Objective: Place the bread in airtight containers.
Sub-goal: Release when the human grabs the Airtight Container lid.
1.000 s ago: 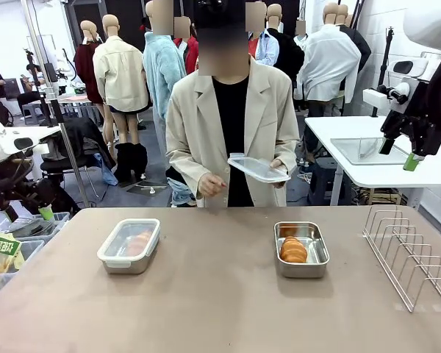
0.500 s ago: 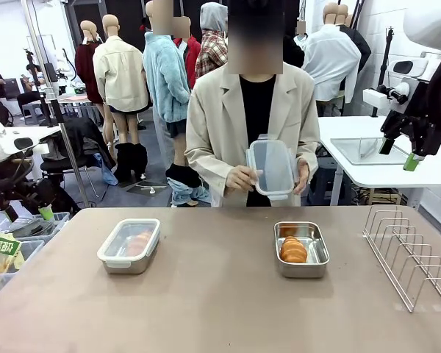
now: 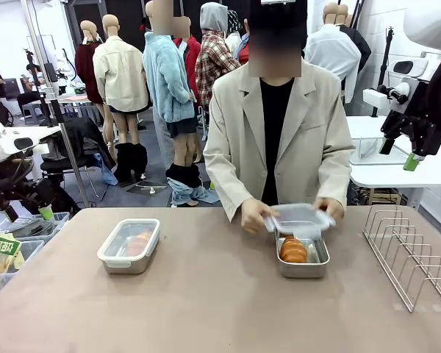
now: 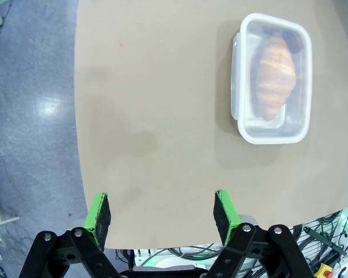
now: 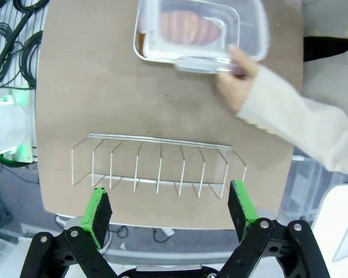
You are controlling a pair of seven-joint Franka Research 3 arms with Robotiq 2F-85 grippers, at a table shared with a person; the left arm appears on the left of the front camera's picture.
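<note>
Two steel airtight containers sit on the brown table. The left container [image 3: 128, 245] [image 4: 271, 78] has its clear lid on, with a golden bread roll [image 4: 274, 75] showing through. The right container [image 3: 302, 253] [image 5: 140, 43] holds another bread roll [image 3: 293, 251] [image 5: 187, 27]. The person at the far side holds a clear lid [image 3: 299, 218] [image 5: 204, 30] with both hands just over this box, partly covering it. My left gripper [image 4: 162, 214] hangs open above the table's left edge. High at the right my right gripper [image 3: 398, 153] [image 5: 169, 211] is open, over the wire rack.
A wire rack [image 3: 410, 257] [image 5: 156, 168] stands at the table's right side. Off the table's left edge sits a bin [image 3: 18, 246] with packets. Cables [image 5: 11, 23] lie on the floor beside the table. A white table [image 3: 397, 151] stands behind at the right.
The person has stepped to the right and brought the clear lid down from chest height to just above the right container. Neither arm has moved.
</note>
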